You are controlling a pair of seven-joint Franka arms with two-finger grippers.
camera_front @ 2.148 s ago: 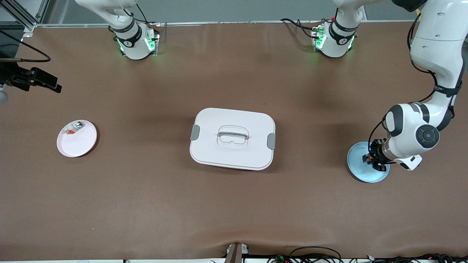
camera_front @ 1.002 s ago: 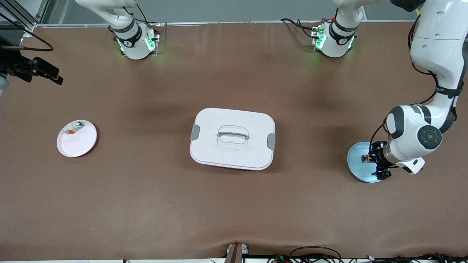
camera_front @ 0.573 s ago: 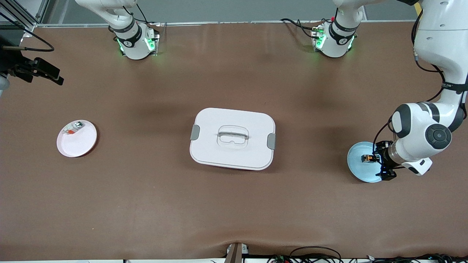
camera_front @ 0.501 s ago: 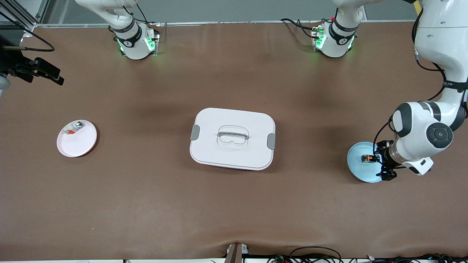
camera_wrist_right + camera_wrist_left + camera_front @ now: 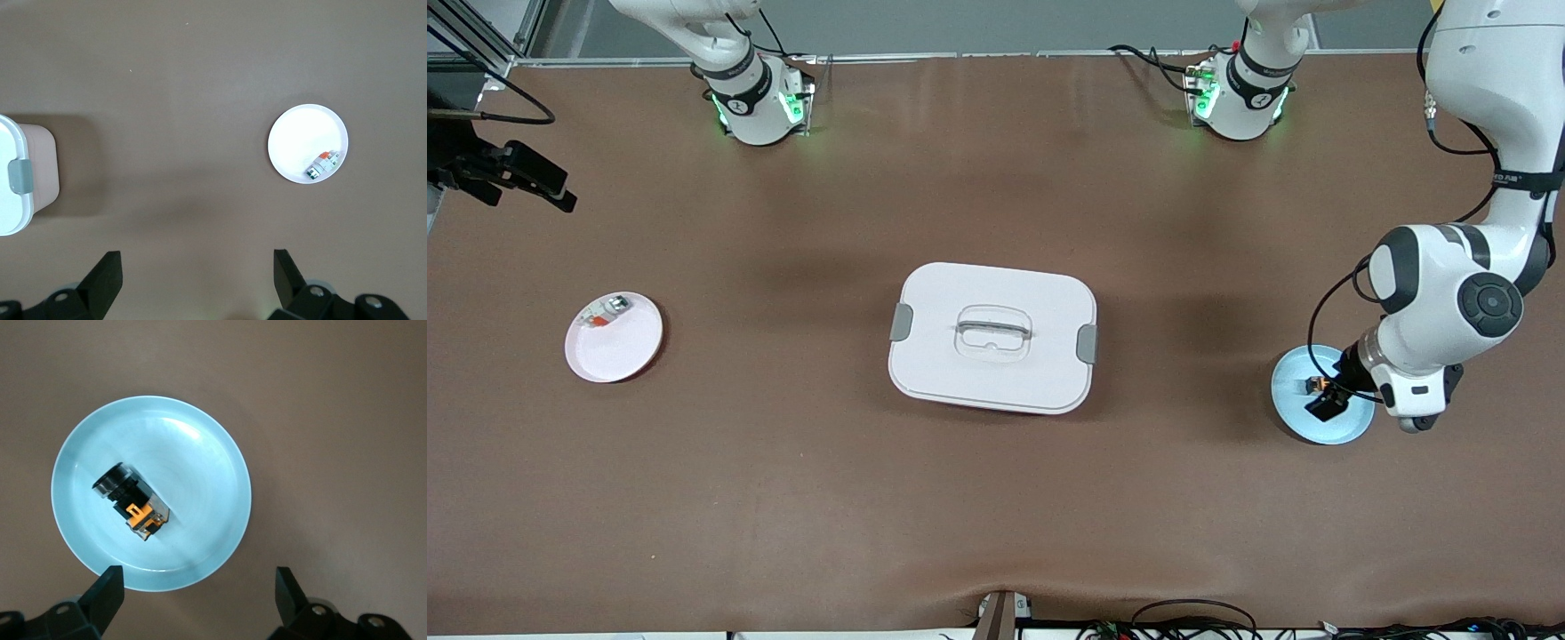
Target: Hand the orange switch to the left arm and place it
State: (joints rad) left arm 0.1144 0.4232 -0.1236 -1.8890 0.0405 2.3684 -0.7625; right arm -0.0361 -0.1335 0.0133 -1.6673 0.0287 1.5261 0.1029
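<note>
While the orange switch (image 5: 130,501) lies on its glossy round blue plate (image 5: 207,540), both hands gape empty.

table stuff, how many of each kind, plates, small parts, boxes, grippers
plates: 2, blue plate and pink plate
small parts: 2, orange switch and silver and red-orange part
boxes: 1, box
grippers: 2, left gripper and right gripper
total: 7
</note>
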